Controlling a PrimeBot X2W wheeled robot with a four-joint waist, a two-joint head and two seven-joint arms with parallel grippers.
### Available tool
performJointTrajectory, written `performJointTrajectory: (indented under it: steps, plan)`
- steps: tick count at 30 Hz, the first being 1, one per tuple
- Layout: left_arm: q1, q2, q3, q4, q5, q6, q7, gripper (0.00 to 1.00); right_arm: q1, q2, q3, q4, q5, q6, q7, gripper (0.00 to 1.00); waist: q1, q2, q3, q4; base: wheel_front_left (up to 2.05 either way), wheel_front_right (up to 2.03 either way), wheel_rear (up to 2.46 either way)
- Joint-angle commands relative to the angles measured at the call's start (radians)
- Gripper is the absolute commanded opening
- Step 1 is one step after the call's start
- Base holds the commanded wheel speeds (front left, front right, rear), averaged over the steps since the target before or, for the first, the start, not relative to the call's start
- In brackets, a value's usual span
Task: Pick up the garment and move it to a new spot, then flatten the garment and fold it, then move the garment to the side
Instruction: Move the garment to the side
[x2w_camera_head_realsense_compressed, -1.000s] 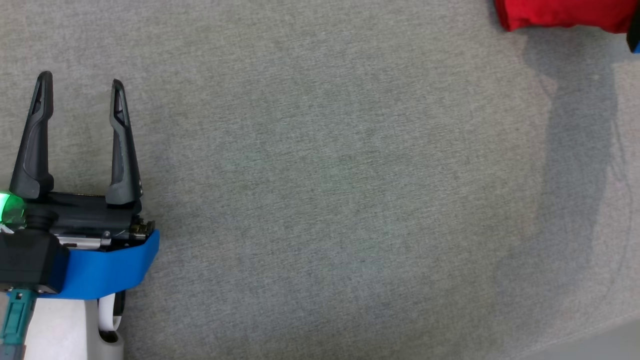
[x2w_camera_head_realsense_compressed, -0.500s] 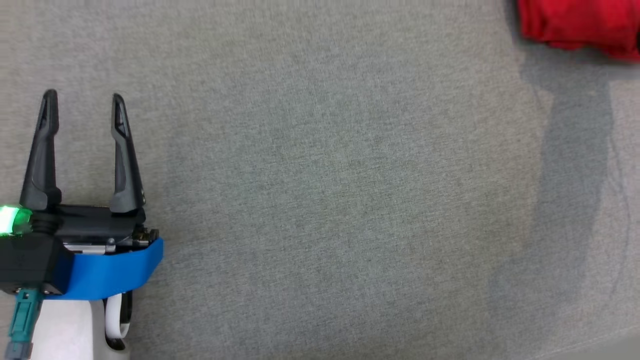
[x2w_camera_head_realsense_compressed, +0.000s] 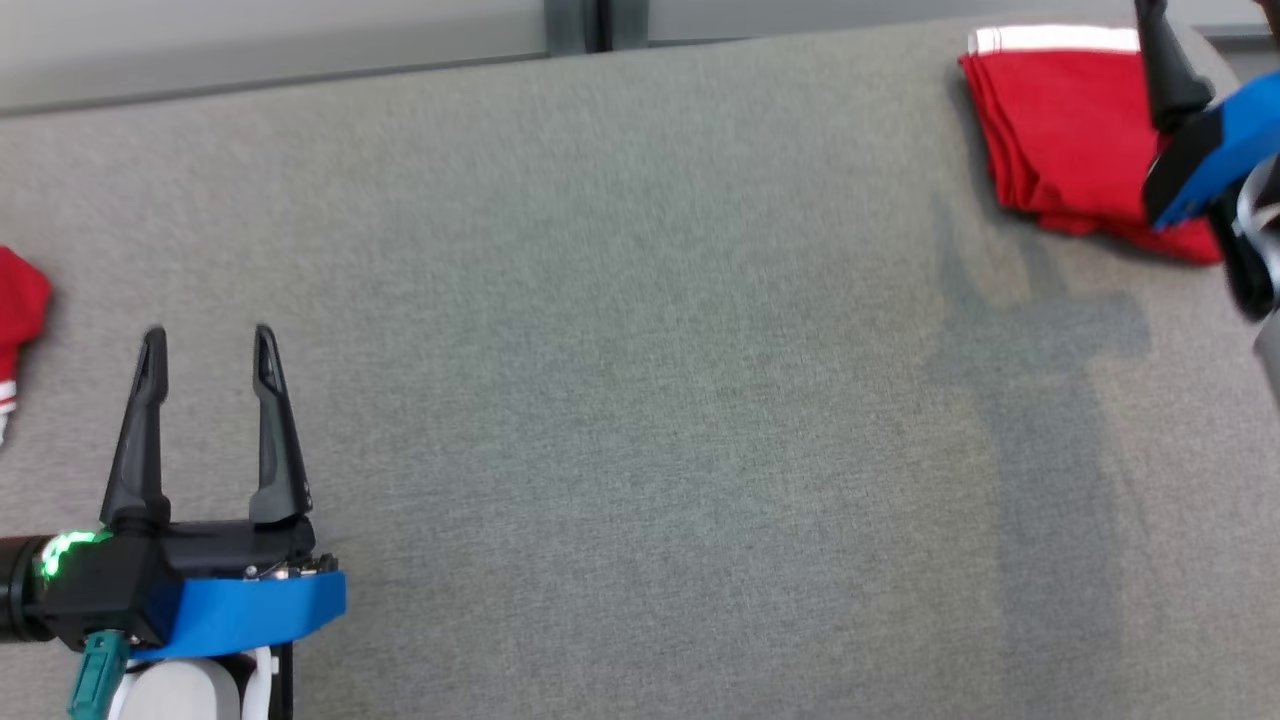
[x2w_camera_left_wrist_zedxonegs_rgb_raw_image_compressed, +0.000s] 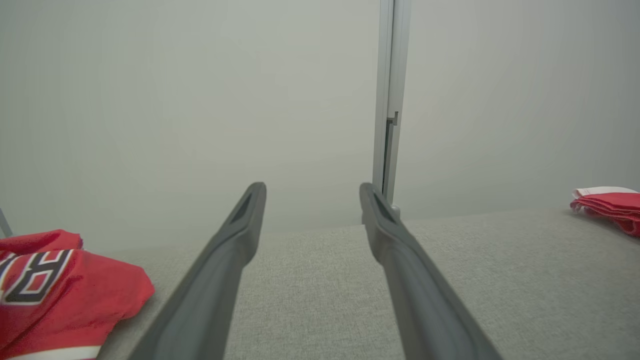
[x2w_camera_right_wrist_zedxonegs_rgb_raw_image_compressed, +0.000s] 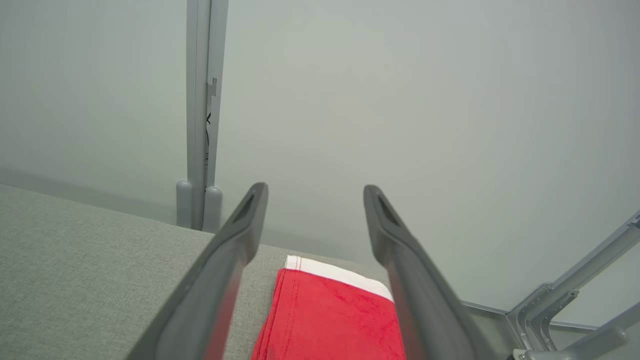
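Observation:
The garment is red with a white band and lies folded at the far right corner of the grey table. My right gripper hovers well above its near edge, jaws wide apart and empty, with the red cloth showing between the fingers. In the head view one right finger and the blue wrist band overlap the garment's right side. My left gripper stands open and empty at the lower left, well away from it. The left wrist view shows the folded garment far to the right.
A second red garment with black and white lettering lies crumpled at the table's left edge, just left of my left gripper. A pale wall with a grey post stands behind the table's far edge. A metal frame stands off the right corner.
The head camera has tilted up, bringing the far edge, the wall and the left garment into the picture. The right arm now shows over the folded garment. The left gripper stays open.

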Motion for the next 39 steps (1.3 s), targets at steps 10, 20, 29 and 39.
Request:
performJointTrajectory:
  steps: [10, 20, 29, 39]
  plan:
    - [0.099, -0.024, 0.019, 0.059, -0.014, -0.005, -0.003, 1.00, 0.383, 0.120, -0.151, -0.302, -0.021, 0.000, -0.003, 1.00, 0.0003, 0.0002, -0.146, 0.037, 0.00, 0.00, 0.00]
    - [0.129, -0.041, 0.009, 0.119, -0.023, -0.013, -0.003, 1.00, 0.690, 0.211, -0.244, -0.468, -0.038, 0.000, -0.003, 1.00, 0.0003, 0.0002, -0.232, 0.080, 0.00, 0.00, 0.00]
    - [0.142, -0.047, 0.017, 0.183, -0.029, -0.026, -0.003, 1.00, 0.911, 0.282, -0.319, -0.583, -0.097, 0.000, -0.004, 1.00, 0.0003, 0.0002, -0.268, 0.103, 0.00, 0.00, 0.00]
    - [0.143, -0.051, 0.031, 0.236, -0.026, -0.025, -0.003, 1.00, 1.029, 0.345, -0.393, -0.656, -0.183, 0.000, -0.004, 1.00, 0.0003, 0.0002, -0.286, 0.113, 0.00, 0.00, 0.00]
